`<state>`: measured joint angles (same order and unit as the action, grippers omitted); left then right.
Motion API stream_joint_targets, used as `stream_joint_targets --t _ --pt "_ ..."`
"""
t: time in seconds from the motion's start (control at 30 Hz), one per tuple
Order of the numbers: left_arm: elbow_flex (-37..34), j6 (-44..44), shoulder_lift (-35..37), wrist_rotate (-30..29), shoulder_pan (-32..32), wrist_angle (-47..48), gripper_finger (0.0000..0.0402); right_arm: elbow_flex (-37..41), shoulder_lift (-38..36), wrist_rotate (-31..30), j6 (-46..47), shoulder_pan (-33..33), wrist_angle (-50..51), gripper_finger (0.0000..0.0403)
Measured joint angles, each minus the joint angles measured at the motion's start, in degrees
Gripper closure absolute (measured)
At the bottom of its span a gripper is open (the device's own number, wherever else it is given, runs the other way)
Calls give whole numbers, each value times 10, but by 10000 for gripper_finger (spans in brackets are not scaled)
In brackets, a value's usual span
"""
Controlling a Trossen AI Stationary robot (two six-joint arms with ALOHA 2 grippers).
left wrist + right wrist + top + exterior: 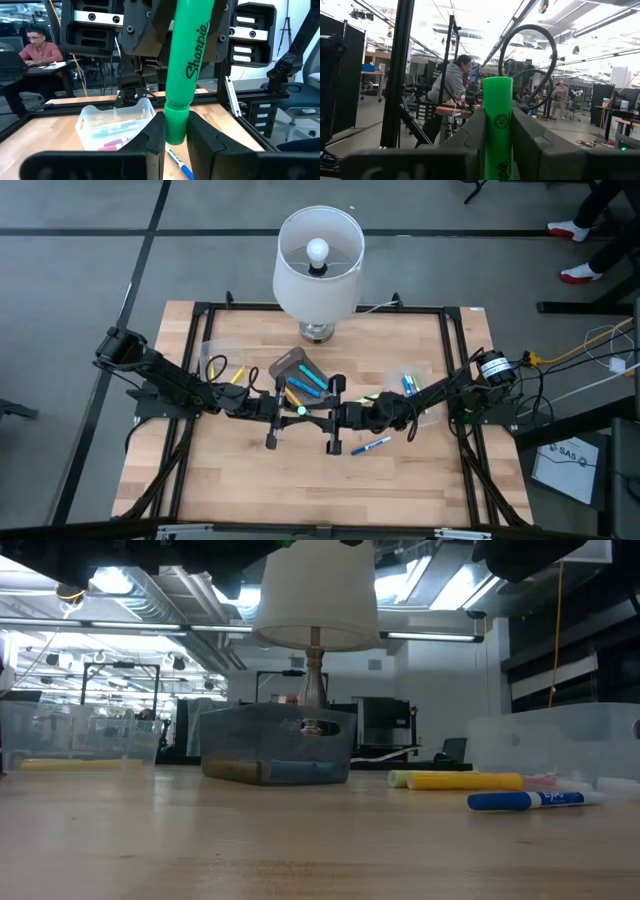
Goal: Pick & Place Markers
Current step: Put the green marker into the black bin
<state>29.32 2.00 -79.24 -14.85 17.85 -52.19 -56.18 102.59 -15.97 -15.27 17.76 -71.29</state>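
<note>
Over the desk (pixel 300 480) centre, seen from above, the left tool (pixel 296 409) and right tool (pixel 338 417) meet tip to tip, a green marker (pixel 301 410) showing as a bright spot between them. Just behind the tools sits a dark bin (pixel 297 375) with cyan and orange markers; a blue marker (pixel 371 445) lies on the wood near the right tool, and a clear tub (pixel 410 385) of markers sits beside that arm.

From desk level only dark parts of both tools show at the top edge; a yellow marker (pixel 465 780) and the blue one (pixel 535 800) lie flat on the desk, the bin (pixel 275 745) farther back.

From the left wrist, that tool's fingers (pixel 152 142) are clenched on the capped end of the green marker (pixel 185 65), which stands straight out ahead of them into the other arm's tool.

From the right wrist, the fingers (pixel 470 140) grasp the same marker (pixel 498 125) by its other end.

This looks like a hand-over in mid-air, with both tools holding at once, though which way it goes is hard to tell. Next, one tool must let go while the other keeps its grip, then carries the marker to a container.
</note>
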Motion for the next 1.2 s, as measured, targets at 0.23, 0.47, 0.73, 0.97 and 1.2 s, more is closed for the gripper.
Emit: stream_joint_targets --t 0.23,0.47,0.73,0.97,1.2 --pt "0 -1 0 -3 0 -7 354 0 0 0 0 0 -1 335" --pt "-1 2 -2 -6 0 -21 354 0 -1 -5 9 0 13 335" --pt "-2 2 8 -11 -1 -17 354 -2 -3 -21 29 1 49 335" --pt "-2 2 12 -34 0 2 354 -2 -2 -59 32 9 90 335" --pt "-2 2 16 -34 0 2 349 -1 -1 -59 31 9 94 335"
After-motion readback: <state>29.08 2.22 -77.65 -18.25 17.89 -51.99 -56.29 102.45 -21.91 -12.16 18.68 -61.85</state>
